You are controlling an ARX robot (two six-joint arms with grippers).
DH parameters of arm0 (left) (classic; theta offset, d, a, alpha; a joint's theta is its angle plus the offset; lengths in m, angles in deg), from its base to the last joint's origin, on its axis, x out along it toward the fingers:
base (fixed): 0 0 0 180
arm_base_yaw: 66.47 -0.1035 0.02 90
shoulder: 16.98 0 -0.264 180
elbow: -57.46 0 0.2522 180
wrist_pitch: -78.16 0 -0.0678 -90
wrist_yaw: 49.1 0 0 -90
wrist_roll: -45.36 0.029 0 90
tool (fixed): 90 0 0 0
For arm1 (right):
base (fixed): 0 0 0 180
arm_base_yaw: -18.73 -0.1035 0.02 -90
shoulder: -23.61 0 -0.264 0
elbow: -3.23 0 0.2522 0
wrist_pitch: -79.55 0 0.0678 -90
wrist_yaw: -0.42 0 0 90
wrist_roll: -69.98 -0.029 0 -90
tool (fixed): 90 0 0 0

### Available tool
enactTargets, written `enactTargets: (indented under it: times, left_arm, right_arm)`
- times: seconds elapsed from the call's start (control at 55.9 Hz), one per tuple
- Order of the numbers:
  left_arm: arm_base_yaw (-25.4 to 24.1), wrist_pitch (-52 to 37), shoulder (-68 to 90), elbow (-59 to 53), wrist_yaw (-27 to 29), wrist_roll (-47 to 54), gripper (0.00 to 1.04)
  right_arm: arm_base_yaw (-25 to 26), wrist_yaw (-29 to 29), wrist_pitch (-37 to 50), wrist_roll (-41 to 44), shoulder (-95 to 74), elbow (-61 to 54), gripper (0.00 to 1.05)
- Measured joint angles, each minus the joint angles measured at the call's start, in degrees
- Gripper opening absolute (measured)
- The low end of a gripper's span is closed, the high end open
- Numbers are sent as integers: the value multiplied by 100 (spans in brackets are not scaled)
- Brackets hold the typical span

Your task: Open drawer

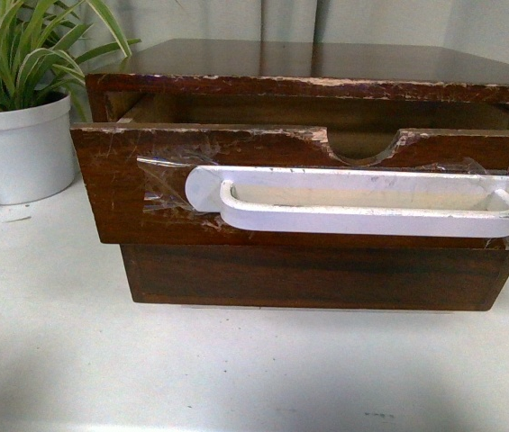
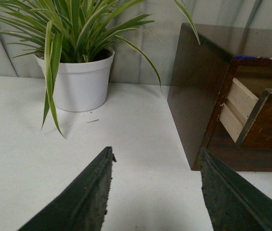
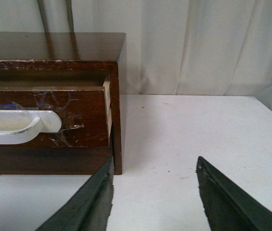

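The drawer [image 1: 146, 202], dark scratched wood with a semicircular notch in its top edge, stands pulled out of the wooden cabinet [image 1: 326, 63] in the front view. A long white handle [image 1: 362, 202] is taped across its front. No arm shows in the front view. My left gripper [image 2: 156, 156] is open over the white table, off the cabinet's side, with the pulled-out drawer [image 2: 270, 120] beyond it. My right gripper [image 3: 155, 166] is open over the table by the cabinet's other corner, near the drawer [image 3: 78, 115] and the handle [image 3: 25, 126]. Neither touches the drawer.
A green plant in a white pot [image 1: 20, 148] stands beside the cabinet, also in the left wrist view as the pot [image 2: 80, 82]. A plain lower drawer front [image 1: 317, 279] sits under the open one. The white table [image 1: 236, 369] stretches in front. Pale curtains hang behind.
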Motion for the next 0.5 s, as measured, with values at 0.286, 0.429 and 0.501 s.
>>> enactTargets:
  times: [0.286, 0.429, 0.501]
  left_arm:
    - [-2, 723, -920, -179, 0, 31, 4]
    - [-2, 723, -986, -256, 0, 46, 4]
    - [-2, 715, -1137, -385, 0, 46, 4]
  right_arm:
    - [0, 0, 44, -26, 173, -227, 1]
    - [0, -4, 55, -26, 249, -323, 1]
    - [0, -2, 59, -26, 278, -350, 1]
